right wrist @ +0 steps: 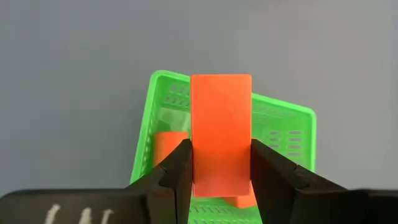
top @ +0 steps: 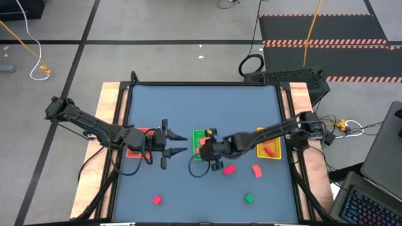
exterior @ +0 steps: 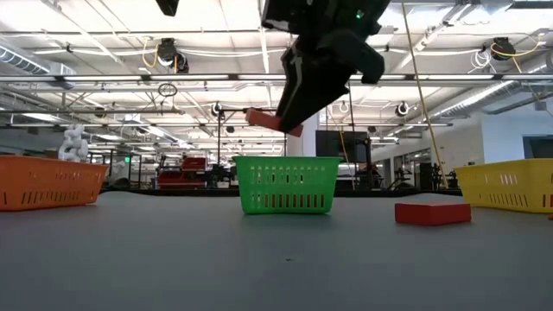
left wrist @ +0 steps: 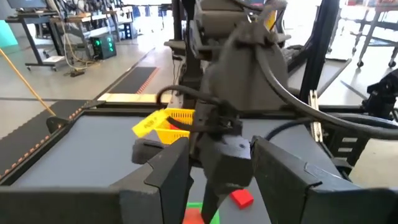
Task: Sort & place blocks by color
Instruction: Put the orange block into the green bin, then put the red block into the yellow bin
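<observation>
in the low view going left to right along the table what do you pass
orange slotted plastic basket → green slotted plastic basket, with the right gripper above it, jaws shut on an orange rectangular block → flat red rectangular block lying on the table → yellow slotted plastic basket
</observation>
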Motion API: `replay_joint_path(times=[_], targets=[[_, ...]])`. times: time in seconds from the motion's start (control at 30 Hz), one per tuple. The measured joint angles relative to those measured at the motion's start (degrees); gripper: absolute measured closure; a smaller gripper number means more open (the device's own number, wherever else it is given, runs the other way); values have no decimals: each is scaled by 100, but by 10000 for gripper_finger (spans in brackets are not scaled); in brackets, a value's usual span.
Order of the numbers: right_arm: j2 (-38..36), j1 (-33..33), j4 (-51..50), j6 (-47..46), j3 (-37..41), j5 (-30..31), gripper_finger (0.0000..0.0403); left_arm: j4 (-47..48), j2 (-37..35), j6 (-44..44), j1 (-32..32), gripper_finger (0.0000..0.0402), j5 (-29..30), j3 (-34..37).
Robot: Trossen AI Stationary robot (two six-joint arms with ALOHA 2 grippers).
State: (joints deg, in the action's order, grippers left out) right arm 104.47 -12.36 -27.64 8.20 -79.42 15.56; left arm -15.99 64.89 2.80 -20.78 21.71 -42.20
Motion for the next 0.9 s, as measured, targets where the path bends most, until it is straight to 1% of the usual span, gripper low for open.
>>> replay_joint_path(times=[0.1, 0.2, 0.27, 0.37, 0.43, 0.53, 0.63, 0.77, 0.83, 0.9], targets=[[-2, 79, 190, -137, 154, -215, 285, -13, -3, 12, 0, 227, 0, 1], [7, 79, 385, -245, 337, -220, 282, 19, -1, 27, 0, 227, -2, -1], [7, 77, 439, -398, 375, -218, 250, 39, -1, 32, 0, 227, -2, 0], [2, 75, 446, -617, 401, -208, 181, 88, -1, 32, 0, 227, -2, 1], [4, 77, 477, -709, 405, -164, 142, 79, -1, 30, 0, 227, -2, -1], [-38, 65, 560, -753, 405, 104, 106, 83, -1, 32, 0, 227, -2, 1], [-131, 61, 535, -755, 405, 239, 94, 84, -1, 30, 0, 227, -3, 0], [-429, -5, 314, -876, 405, 239, 100, 95, -1, 34, 0, 227, -4, 1], [-633, -70, 67, -1075, 405, 164, 106, 119, -1, 36, 0, 227, -4, 1], [-792, -160, -205, -1288, 403, -74, 112, 148, -1, 36, 0, 227, -4, 1]])
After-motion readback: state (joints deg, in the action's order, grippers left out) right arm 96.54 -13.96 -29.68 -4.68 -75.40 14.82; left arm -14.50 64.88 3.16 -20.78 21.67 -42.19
